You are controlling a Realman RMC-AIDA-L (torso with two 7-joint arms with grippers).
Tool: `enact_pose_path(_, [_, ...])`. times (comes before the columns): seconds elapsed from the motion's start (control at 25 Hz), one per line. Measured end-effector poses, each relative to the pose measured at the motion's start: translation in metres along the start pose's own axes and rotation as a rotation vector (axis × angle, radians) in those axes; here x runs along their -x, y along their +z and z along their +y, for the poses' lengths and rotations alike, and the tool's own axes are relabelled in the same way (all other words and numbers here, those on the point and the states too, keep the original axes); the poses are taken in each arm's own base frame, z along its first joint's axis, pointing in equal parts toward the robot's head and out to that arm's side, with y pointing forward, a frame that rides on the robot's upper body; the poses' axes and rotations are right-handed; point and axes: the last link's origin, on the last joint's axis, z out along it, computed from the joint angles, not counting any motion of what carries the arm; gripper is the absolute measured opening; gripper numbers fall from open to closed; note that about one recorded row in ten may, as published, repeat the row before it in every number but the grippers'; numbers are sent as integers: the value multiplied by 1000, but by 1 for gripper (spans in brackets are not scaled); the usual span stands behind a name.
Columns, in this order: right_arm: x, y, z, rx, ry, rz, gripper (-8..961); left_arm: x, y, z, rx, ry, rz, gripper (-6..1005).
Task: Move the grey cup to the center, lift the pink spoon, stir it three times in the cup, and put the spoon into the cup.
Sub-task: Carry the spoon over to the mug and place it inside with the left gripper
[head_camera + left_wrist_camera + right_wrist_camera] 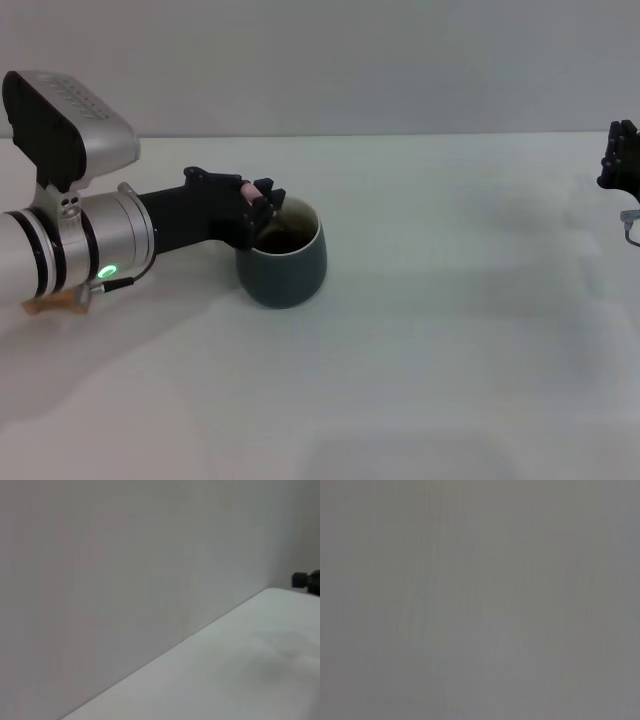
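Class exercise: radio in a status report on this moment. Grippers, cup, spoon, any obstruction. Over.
Left gripper over the grey cup's rim, jaws shut on the pink spoon. Right gripper parked at far right table edge. Nothing in the way. Over.

The cup [284, 262] stands on the table [450, 330], left of the middle and well apart from the table's right edge. The left gripper [262, 205] reaches in from the left and sits over the cup's left rim, with the spoon [249, 188] between its fingers above that rim. The right gripper [620, 160] hangs at the far right edge, well apart from the cup.
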Motion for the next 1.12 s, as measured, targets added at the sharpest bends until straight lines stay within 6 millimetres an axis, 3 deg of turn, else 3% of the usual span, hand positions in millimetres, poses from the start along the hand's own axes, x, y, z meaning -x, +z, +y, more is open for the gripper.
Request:
enact_pose_path(0.56, [1,-1,0,1,2,-6,51,4,-15,-5,-25,16,-38,190])
enact_pose_path(0.76, [1,0,3,11,-4,-5,51,4,-23,13,-26,50,-72,192])
enact_pose_path(1.12, [1,-1,3,13,-5,-6,50,-1,-10,28,-18,44,-27,194])
